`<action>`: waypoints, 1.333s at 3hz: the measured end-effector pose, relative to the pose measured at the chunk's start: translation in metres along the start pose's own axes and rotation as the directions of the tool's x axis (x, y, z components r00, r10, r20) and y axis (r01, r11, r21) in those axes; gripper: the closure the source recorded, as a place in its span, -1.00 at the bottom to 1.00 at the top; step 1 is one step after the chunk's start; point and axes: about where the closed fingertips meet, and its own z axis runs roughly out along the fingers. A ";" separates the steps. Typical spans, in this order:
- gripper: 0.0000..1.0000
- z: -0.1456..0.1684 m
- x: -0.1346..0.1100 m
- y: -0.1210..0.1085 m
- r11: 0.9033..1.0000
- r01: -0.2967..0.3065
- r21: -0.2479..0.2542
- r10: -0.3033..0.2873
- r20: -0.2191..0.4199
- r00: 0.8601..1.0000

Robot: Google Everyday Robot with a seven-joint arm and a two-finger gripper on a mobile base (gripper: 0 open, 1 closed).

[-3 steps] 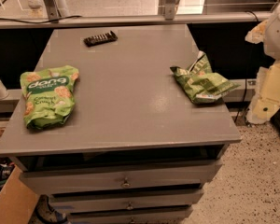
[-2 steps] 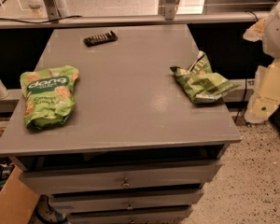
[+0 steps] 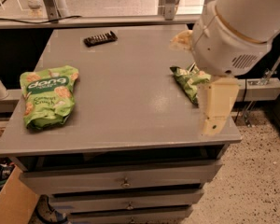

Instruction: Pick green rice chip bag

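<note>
Tool point(image 3: 217, 107) hangs as a pale beige piece below the big white rounded body of the arm point(image 3: 233, 29), over the right front part of the grey surface point(image 3: 126, 101). Its lower end sits well above that surface's right part. Whether it is released or clenched I cannot tell from this view, and nothing can be seen held in it.

Far from the tool, on the opposite, left side of the surface, lies the green rice chip bag point(image 3: 48, 96). It is a plump bright green pouch lying flat with its face up. White "dang" lettering on a darker band sits toward its far end, and pictures of round tan chips show around it. It is well apart from the tool, with bare grey top between them.

Just beside the tool, partly hidden behind it, lies a darker green bag point(image 3: 187, 80), crumpled and flatter, near the right edge. Farther back and off to the tool's left, a small black bar point(image 3: 100, 38) rests near the far edge.

Below the tool, the front of the unit shows stacked drawers point(image 3: 125, 181) with small knobs. A cardboard box point(image 3: 11, 204) stands at the lower left, and speckled floor point(image 3: 256, 181) spreads to the right.
</note>
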 end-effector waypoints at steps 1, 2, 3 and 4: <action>-1.00 0.004 -0.078 0.003 0.966 0.256 0.030 -0.258 0.074 0.963; -1.00 -0.005 -0.085 0.004 0.962 0.267 0.051 -0.270 0.068 0.960; -1.00 -0.009 -0.096 -0.001 0.948 0.301 0.100 -0.310 0.085 0.947; -1.00 0.003 -0.118 -0.029 0.901 0.385 0.199 -0.410 0.100 0.907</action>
